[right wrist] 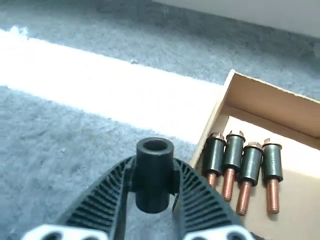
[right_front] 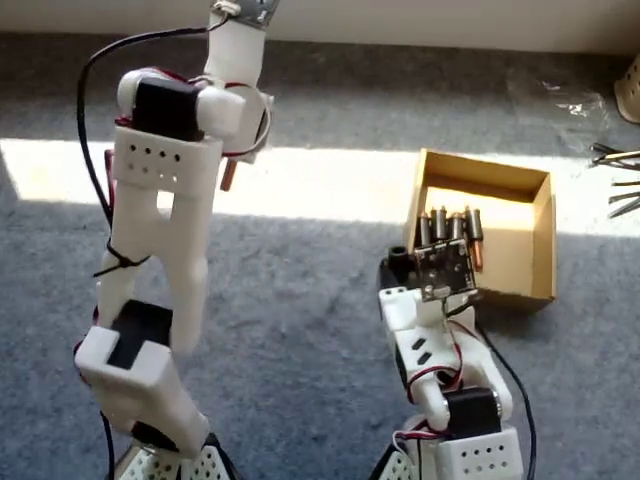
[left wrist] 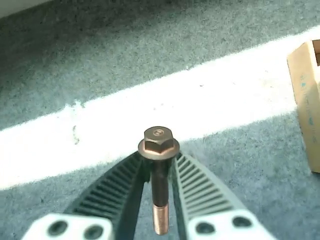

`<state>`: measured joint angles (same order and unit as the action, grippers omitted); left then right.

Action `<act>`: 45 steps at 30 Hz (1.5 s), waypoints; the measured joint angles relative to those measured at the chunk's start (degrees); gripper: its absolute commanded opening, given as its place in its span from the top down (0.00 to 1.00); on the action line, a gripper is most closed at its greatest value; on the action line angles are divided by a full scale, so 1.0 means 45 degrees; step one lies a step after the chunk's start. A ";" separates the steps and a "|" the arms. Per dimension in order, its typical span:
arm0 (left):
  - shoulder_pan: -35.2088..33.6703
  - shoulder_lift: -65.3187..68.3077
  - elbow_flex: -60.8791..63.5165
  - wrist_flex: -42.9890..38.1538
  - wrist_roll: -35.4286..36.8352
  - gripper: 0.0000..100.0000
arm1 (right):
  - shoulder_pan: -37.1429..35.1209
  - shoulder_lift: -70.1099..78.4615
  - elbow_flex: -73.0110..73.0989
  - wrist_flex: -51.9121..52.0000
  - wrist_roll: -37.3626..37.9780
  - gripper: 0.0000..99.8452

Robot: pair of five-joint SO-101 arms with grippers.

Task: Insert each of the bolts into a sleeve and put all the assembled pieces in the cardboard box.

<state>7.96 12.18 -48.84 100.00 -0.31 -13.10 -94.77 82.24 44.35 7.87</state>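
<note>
My left gripper (left wrist: 159, 159) is shut on a copper bolt (left wrist: 159, 175), head outward and thread pointing back between the fingers. In the high view this bolt (right_front: 228, 176) hangs under the raised left gripper (right_front: 238, 150), over the sunlit strip at the back left. My right gripper (right wrist: 154, 169) is shut on a black sleeve (right wrist: 154, 172) with its bore facing out. That sleeve (right_front: 398, 263) sits just left of the cardboard box (right_front: 546, 240). Several assembled pieces (right_front: 450, 228) lie side by side in the box (right wrist: 260, 95), also seen as black sleeves with copper threads (right wrist: 242, 165).
Grey carpet covers the table, with a bright sunlit band (right_front: 320, 185) across it. Metal tools (right_front: 620, 180) and a clear plastic bag (right_front: 560, 100) lie at the far right. The box corner (left wrist: 305, 85) shows in the left wrist view.
</note>
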 measured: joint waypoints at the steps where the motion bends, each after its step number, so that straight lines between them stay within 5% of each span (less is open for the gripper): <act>1: 0.0000 -0.0469 0.0371 0.0000 0.0039 0.99 | 0.0000 0.0000 -0.0195 0.0000 0.0000 1.00; 21: 0.0000 -1.0608 1.0217 -0.0762 0.0078 0.99 | -0.2696 0.0000 -0.1114 0.0000 0.0000 1.00; 32: -0.0020 -1.6332 1.6860 -0.4786 0.0078 0.99 | -0.2696 0.0000 -0.1289 -0.0313 0.0000 1.00; 45: -0.0020 -1.9321 2.2193 -1.0471 0.0078 0.99 | -0.2774 0.0039 0.2911 -0.5509 0.0000 1.00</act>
<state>7.87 -74.77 51.03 52.88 0.04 -25.58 -94.59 95.34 19.56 7.87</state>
